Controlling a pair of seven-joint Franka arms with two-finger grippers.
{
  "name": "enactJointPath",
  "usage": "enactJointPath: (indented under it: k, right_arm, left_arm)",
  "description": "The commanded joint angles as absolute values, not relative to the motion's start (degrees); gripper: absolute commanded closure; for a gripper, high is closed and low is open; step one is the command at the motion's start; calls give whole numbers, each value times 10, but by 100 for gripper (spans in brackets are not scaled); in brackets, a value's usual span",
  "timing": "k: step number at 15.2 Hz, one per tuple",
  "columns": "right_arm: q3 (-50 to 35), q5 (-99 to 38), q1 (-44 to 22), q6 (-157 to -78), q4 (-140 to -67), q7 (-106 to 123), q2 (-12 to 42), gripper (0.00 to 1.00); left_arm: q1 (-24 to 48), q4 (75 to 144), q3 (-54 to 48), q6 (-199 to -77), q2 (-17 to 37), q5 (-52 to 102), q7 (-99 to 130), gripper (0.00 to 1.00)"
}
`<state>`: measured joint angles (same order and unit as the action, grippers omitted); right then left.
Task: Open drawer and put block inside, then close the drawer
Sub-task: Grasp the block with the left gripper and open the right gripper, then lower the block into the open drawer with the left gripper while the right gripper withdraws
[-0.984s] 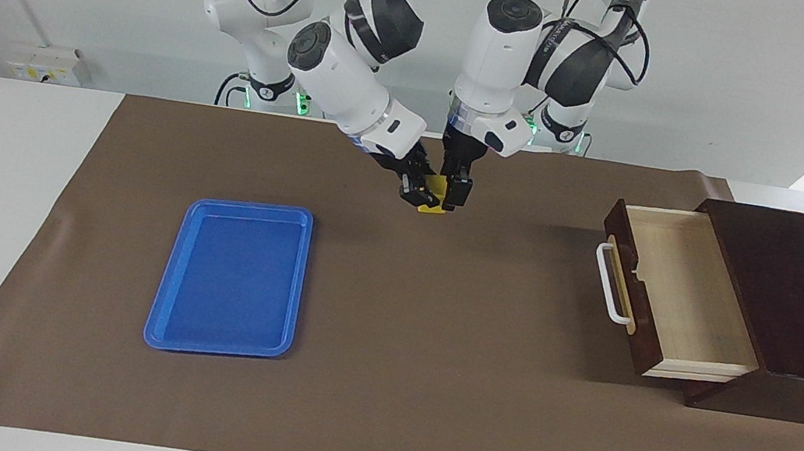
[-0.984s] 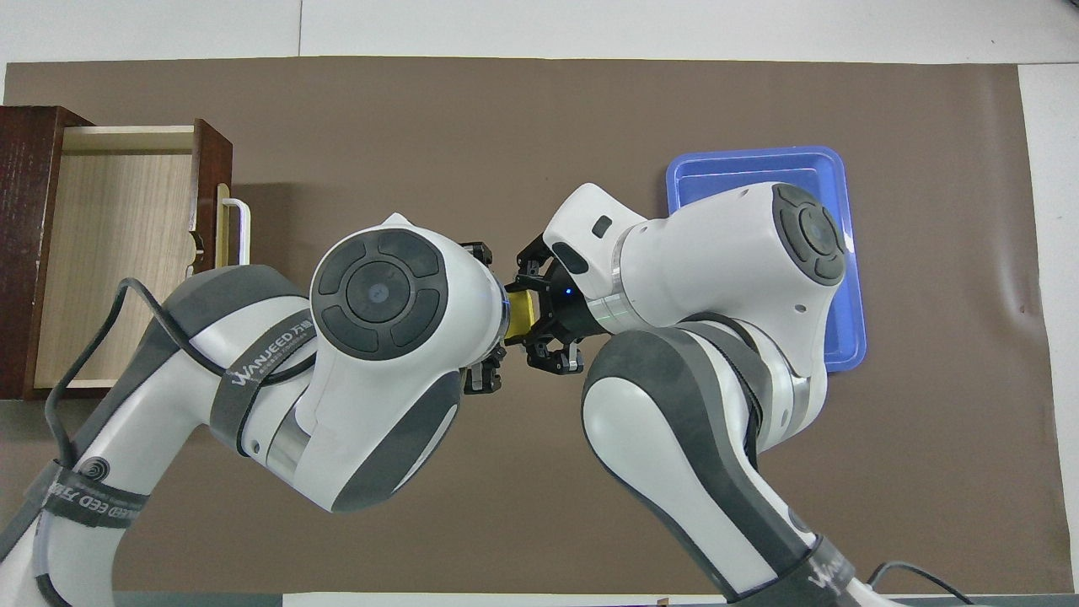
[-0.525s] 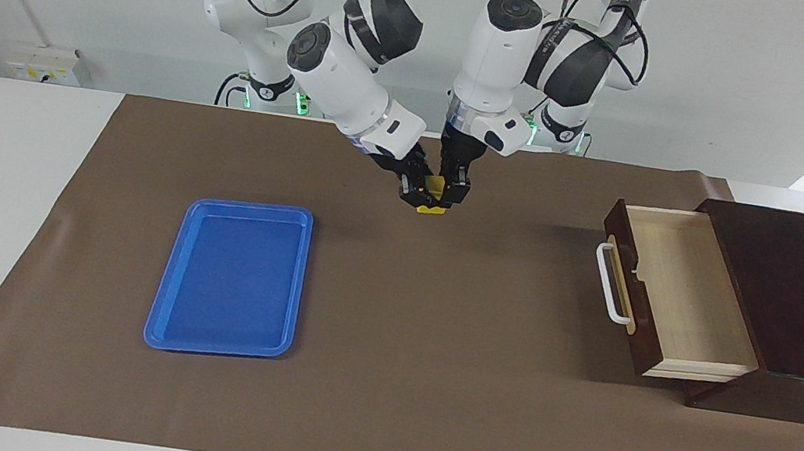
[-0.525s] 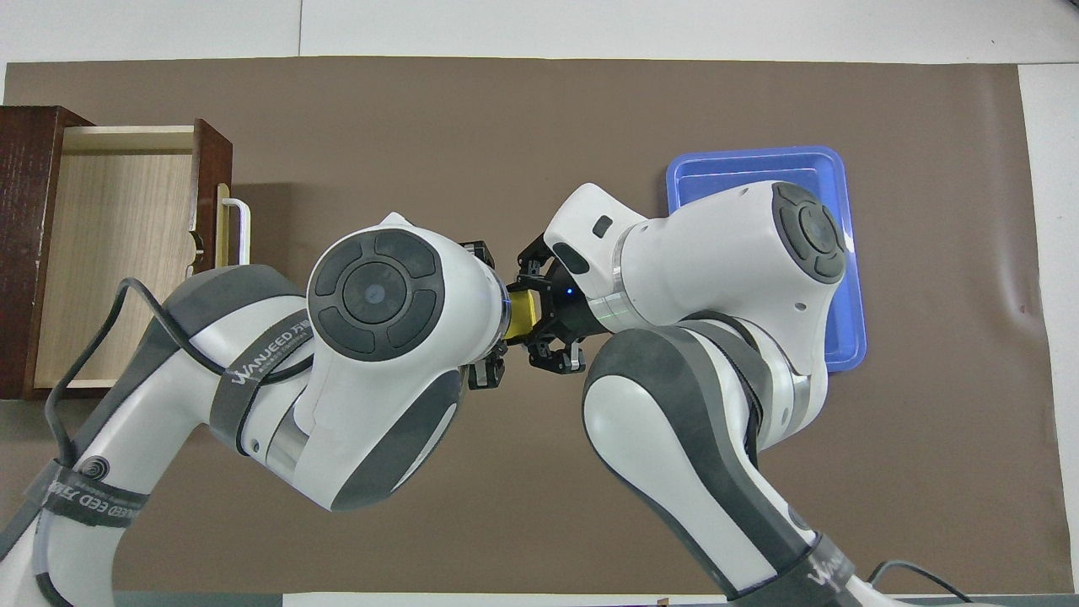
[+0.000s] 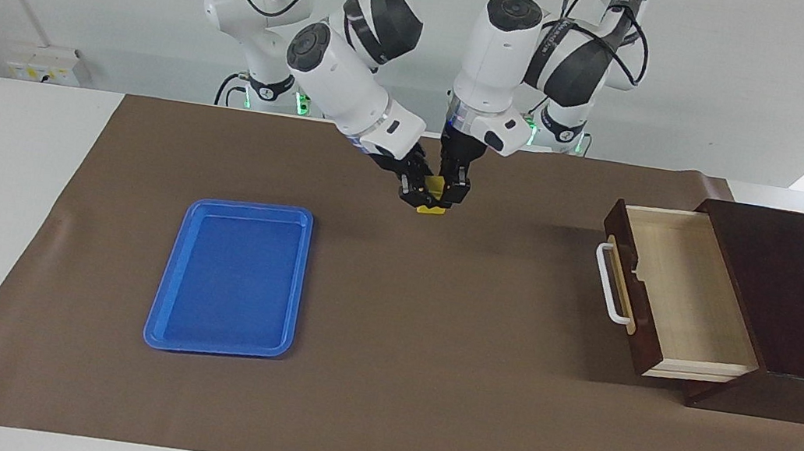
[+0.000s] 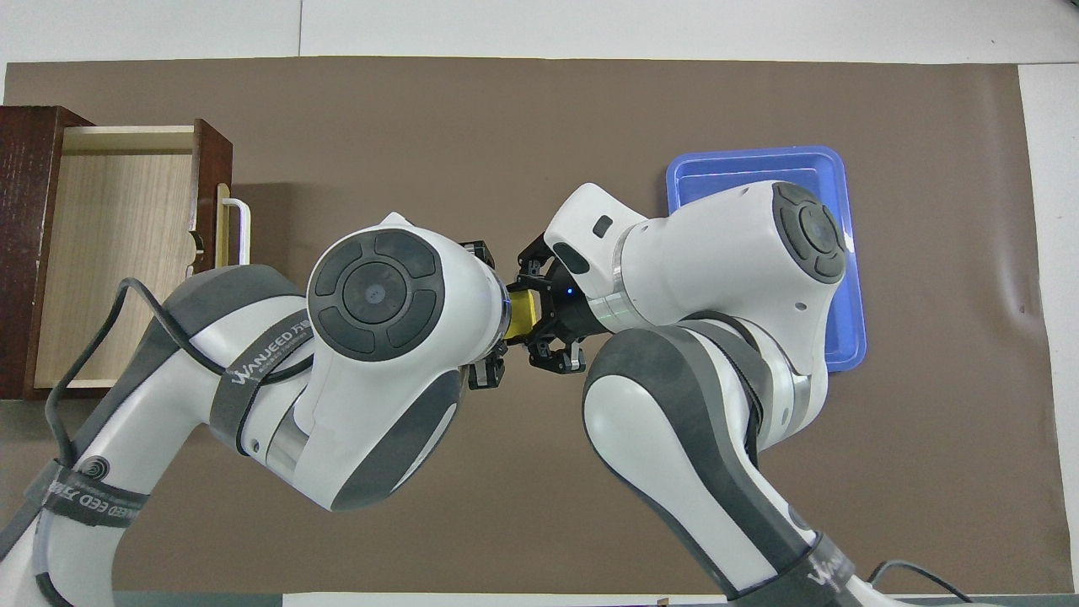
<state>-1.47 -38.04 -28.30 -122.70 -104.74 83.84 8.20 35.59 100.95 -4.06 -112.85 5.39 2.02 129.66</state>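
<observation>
Facing view: two Franka grippers meeting above the middle of the brown mat [image 5: 426, 386], close to the robots' edge of the table. Right gripper [image 5: 418, 195], angled in from the right arm's side, clamped on the small yellow block [image 5: 433, 197]. Left gripper [image 5: 454, 193], pointing almost straight down, likewise clenched on the same block, so that both pincers grasp it at once, raised a little above the mat. Toward the left arm's end of the table, the dark brown drawer [image 5: 664, 294] pulled fully out of its boxy cabinet [image 5: 794, 288], pale wood interior bare, white bar handle [image 5: 610, 282] facing the table's middle. Toward the right arm's end, a flat blue tray [image 5: 159, 301] on the mat, farther from the robots than the grippers, well apart from the block.

Overhead view: both arms crowding the centre, wrists nearly touching. Only a sliver of the yellow block [image 6: 523, 314] visible between the left gripper [image 6: 497, 324] and the right gripper [image 6: 544, 316]. Open drawer [image 6: 118, 253] with handle [image 6: 240, 232] at the left arm's end. Blue tray [image 6: 759, 164] partly hidden under the right arm.
</observation>
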Motion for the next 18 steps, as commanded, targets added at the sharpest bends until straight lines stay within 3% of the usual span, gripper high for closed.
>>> enactJointPath:
  k: [1, 2, 8, 18]
  right_arm:
    - [-16, -374, -275, -1216, -1031, 827, 89, 14]
    - [-16, -373, -274, -1216, -1031, 827, 89, 0]
    - [-15, -375, -270, -1201, -1022, 827, 89, 0]
    - [-12, -372, -200, -1130, -1005, 828, 87, 0]
  left_arm:
    - [366, 1020, -36, -1138, 46, 24, 1293, 100]
    - [365, 1019, -36, -1137, 44, 25, 1293, 100]
    - [352, 1016, -32, -1130, 37, 24, 1288, 100]
    - [181, 931, -29, -970, 18, 25, 1086, 100]
